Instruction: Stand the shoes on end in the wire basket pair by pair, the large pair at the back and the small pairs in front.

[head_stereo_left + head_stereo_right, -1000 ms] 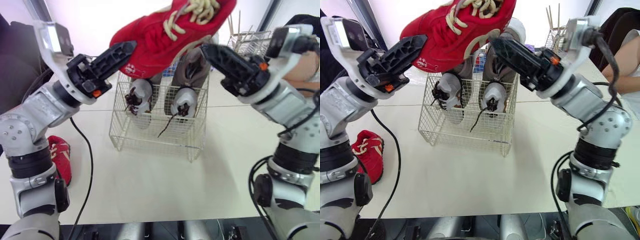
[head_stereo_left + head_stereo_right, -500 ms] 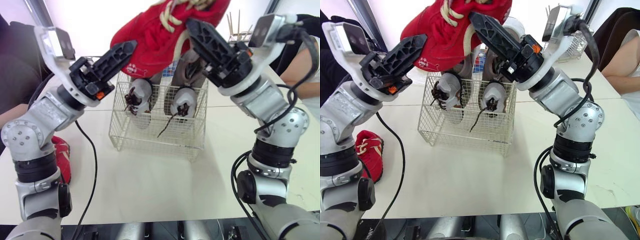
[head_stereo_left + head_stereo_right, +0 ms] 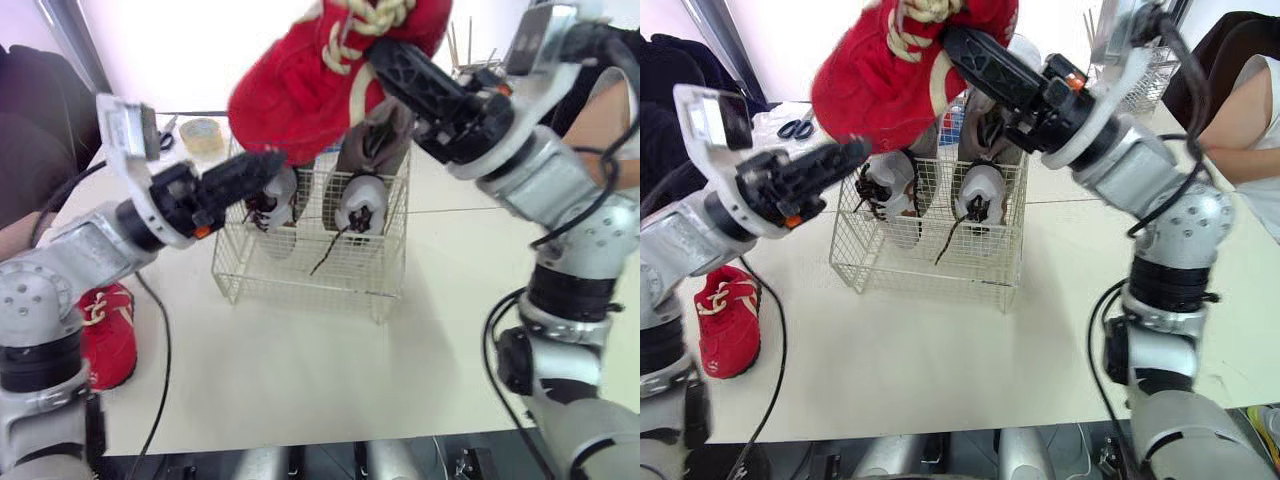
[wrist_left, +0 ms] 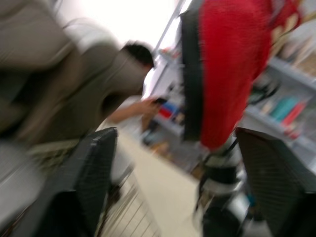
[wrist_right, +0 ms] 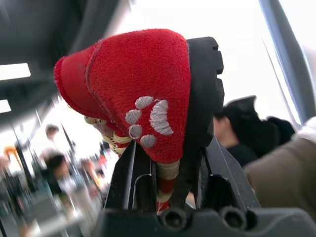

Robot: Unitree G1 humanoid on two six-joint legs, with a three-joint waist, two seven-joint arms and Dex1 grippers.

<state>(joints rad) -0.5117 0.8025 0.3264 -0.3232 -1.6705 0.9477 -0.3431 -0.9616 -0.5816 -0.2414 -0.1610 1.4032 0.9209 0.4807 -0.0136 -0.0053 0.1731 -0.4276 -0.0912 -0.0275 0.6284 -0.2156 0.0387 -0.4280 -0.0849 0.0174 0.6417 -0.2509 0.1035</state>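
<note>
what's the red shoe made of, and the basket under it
The red shoe looks like suede or brushed fabric: a matte, fuzzy nap, with a stitched paw print. Its laces look like thick cream woven cord. The wire basket looks like thin metal wire with a pale coating, paint or plastic; I can't tell which.

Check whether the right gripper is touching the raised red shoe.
Touching. The right wrist view shows the red shoe pinched between the right gripper's fingers, with one black finger pressed flat against its side.
</note>
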